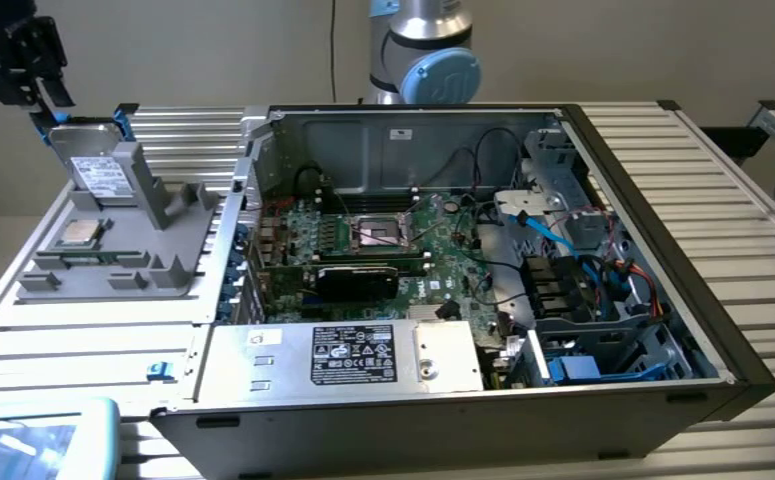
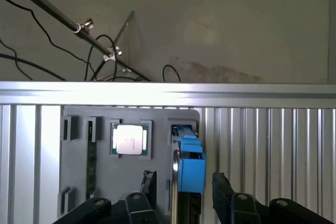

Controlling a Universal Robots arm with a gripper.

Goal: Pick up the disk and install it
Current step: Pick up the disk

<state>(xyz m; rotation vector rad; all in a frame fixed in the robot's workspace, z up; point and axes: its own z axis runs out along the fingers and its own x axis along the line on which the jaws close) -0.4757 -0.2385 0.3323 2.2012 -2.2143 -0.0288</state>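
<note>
Disk (image 1: 94, 172) — on the exterior view's left of the open computer case (image 1: 427, 430), it stands on edge in the grey holder (image 1: 160, 272). The gripper (image 1: 51, 100) hangs just above, fingers (image 2: 223, 188) spread either side of its blue frame (image 2: 190, 171). Best to come straight down, centred, and pinch the flat faces — not the tabs.

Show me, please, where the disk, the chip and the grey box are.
disk (image 1: 96, 174), exterior view, its white label.
chip (image 1: 80, 232), exterior view, its silver top.
grey box (image 1: 355, 354), exterior view, its black label.
</note>
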